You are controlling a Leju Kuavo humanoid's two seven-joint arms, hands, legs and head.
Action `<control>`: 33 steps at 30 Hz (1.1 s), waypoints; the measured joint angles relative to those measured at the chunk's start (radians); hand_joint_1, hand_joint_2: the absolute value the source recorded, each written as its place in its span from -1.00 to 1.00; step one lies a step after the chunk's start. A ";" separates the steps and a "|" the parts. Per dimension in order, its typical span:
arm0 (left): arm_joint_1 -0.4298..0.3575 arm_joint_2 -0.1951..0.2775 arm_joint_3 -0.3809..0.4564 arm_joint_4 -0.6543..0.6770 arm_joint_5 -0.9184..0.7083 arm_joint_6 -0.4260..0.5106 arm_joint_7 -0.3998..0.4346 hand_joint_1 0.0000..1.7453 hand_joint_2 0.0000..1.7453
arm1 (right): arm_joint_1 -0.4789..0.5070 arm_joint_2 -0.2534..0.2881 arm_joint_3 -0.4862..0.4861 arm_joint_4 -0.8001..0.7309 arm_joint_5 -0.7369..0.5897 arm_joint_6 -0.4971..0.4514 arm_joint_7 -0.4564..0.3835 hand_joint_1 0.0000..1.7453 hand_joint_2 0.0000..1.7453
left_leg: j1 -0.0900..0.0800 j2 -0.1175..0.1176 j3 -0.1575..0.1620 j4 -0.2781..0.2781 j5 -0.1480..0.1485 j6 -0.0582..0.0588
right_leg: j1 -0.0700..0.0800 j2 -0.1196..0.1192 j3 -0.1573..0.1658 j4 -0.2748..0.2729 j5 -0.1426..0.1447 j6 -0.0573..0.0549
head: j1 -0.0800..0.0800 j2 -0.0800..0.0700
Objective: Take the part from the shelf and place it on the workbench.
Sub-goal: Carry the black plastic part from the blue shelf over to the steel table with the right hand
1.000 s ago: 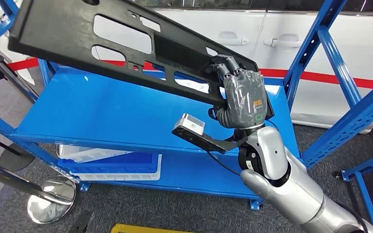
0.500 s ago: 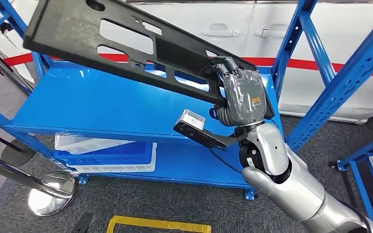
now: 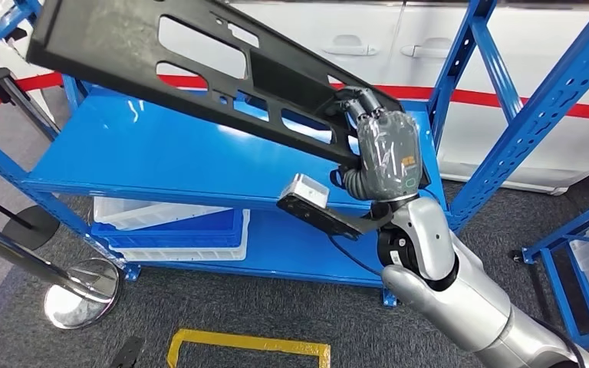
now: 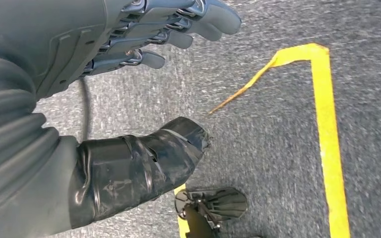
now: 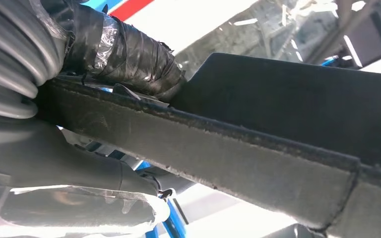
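Observation:
A long black plastic panel (image 3: 199,65) with several cut-outs hangs tilted in the air above the blue shelf (image 3: 161,157). My right hand (image 3: 380,149) grips its near right end, fingers wrapped over the edge. From the right wrist camera the panel (image 5: 258,163) runs as a thick dark bar with my thumb (image 5: 124,52) clamped on it. My left hand (image 4: 129,44) hangs over the grey carpet, fingers apart and holding nothing.
The blue rack's uprights (image 3: 537,107) rise at the right. A blue and white crate (image 3: 172,234) sits on the lower shelf. A chrome stanchion base (image 3: 80,299) stands at the left. Yellow floor tape (image 3: 249,345) marks the carpet near me. A white car lies behind.
The whole picture has shifted, so the camera has moved. My right hand keeps its grip on the panel, and the panel's far end sits a little higher in the frame.

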 joint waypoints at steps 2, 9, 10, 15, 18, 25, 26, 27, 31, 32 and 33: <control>-0.003 -0.001 0.000 0.000 -0.006 -0.004 -0.010 -1.00 1.00 | 0.002 -0.001 0.000 0.002 -0.011 0.017 -0.009 1.00 1.00 | 0.000 0.002 -0.013 0.000 0.011 0.004 | -0.003 0.000 -0.039 0.112 -0.074 0.008 | 0.002 0.000; -0.005 -0.004 0.000 0.000 -0.008 -0.017 -0.011 -1.00 1.00 | 0.000 -0.004 0.001 0.004 0.028 0.083 -0.034 1.00 1.00 | 0.009 0.000 -0.072 0.047 0.019 -0.018 | -0.015 -0.001 0.094 -0.034 -0.024 0.022 | 0.001 0.000; -0.006 -0.004 0.000 0.000 -0.010 -0.018 -0.009 -1.00 1.00 | 0.001 -0.004 0.002 0.004 0.039 0.084 -0.038 1.00 1.00 | 0.008 -0.001 -0.077 0.054 0.019 -0.024 | -0.013 0.000 0.100 -0.048 -0.027 0.016 | 0.001 0.000; -0.006 -0.007 0.000 0.000 -0.015 -0.021 -0.002 -1.00 1.00 | 0.003 -0.004 0.008 0.004 0.062 0.101 -0.047 1.00 1.00 | 0.014 -0.003 -0.110 0.115 -0.019 -0.050 | -0.011 0.000 0.091 -0.056 -0.013 -0.017 | -0.001 0.000; -0.005 -0.008 0.000 0.000 -0.015 -0.023 -0.001 -1.00 1.00 | 0.003 -0.004 0.010 0.004 0.065 0.127 -0.047 1.00 1.00 | 0.017 -0.003 -0.183 0.287 -0.104 -0.060 | -0.008 0.000 0.082 -0.056 -0.007 -0.027 | -0.003 0.000; -0.004 -0.010 0.000 0.000 -0.014 -0.023 -0.001 -1.00 1.00 | -0.001 -0.004 0.016 0.004 0.061 0.169 -0.045 1.00 1.00 | 0.008 -0.006 -0.055 0.071 0.001 -0.039 | -0.003 0.000 0.076 -0.058 0.000 -0.021 | -0.002 0.000; -0.004 -0.010 0.000 0.000 -0.014 -0.023 -0.001 -1.00 1.00 | -0.002 -0.004 0.016 0.004 0.060 0.172 -0.044 1.00 1.00 | 0.004 -0.007 -0.049 0.060 -0.003 -0.036 | -0.004 0.000 0.074 -0.060 0.003 -0.016 | -0.002 0.000; -0.004 -0.009 0.000 0.000 -0.014 -0.023 -0.001 -1.00 1.00 | -0.002 -0.004 0.016 0.004 0.060 0.175 -0.044 1.00 1.00 | 0.001 -0.007 -0.051 0.053 -0.001 -0.033 | -0.006 0.000 0.074 -0.063 0.006 -0.011 | -0.002 0.000; -0.005 -0.008 0.000 0.000 -0.014 -0.022 0.000 -1.00 1.00 | -0.005 -0.007 0.017 0.004 0.061 0.181 -0.041 1.00 1.00 | 0.009 -0.003 -0.040 0.020 0.017 -0.016 | -0.005 -0.001 0.037 0.013 -0.044 0.004 | 0.002 0.000; -0.006 -0.008 0.000 0.000 -0.014 -0.022 0.000 -1.00 1.00 | -0.005 -0.007 0.017 0.004 0.061 0.183 -0.040 1.00 1.00 | 0.008 -0.003 -0.041 0.019 0.018 -0.015 | -0.005 -0.001 0.009 0.073 -0.073 0.006 | 0.002 0.000; -0.006 -0.008 0.000 0.000 -0.014 -0.022 0.000 -1.00 1.00 | -0.005 -0.008 0.017 0.004 0.062 0.185 -0.040 1.00 1.00 | 0.007 -0.003 -0.042 0.020 0.018 -0.013 | -0.006 -0.001 -0.020 0.135 -0.098 0.007 | 0.003 0.000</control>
